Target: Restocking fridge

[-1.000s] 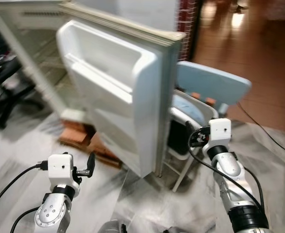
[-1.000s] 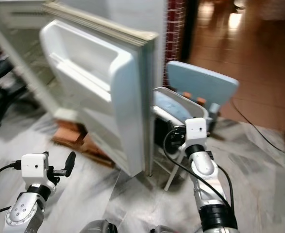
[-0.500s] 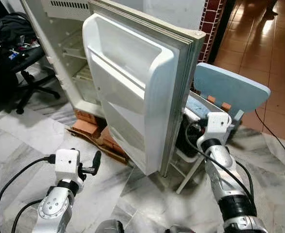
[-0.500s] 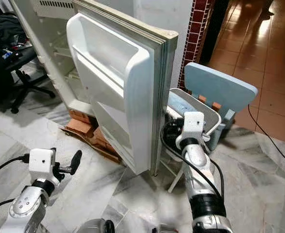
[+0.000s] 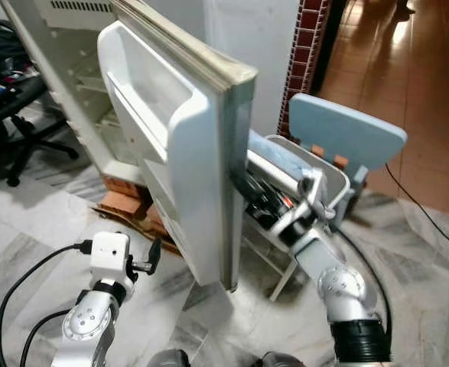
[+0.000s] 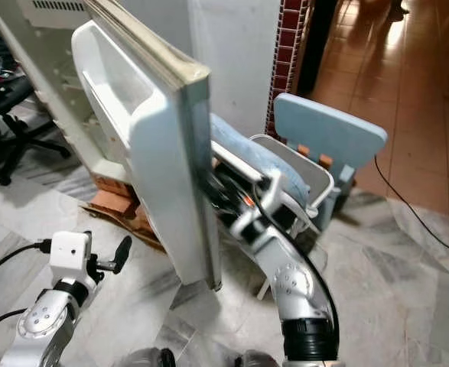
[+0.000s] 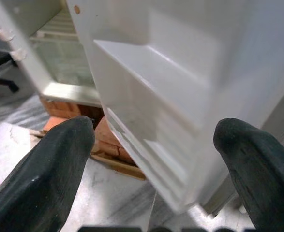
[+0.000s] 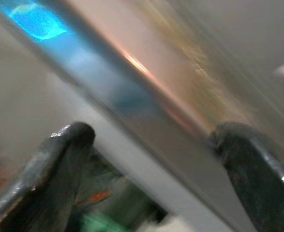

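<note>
- Two spread fingers frame our blurred right gripper [image 8: 151,150], tucked behind the fridge door [image 5: 186,145].
- Our left gripper [image 7: 154,159] gapes before the door shelves.

You saw the right gripper [image 8: 149,145] through heavy blur; the fridge door [image 5: 186,145] hid its fingertips, and the fridge body [image 5: 63,46] was cropped.

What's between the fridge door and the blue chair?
The right pincer reaches in behind the door, with a white folding chair beside the blue one, in the left eye view.
</note>
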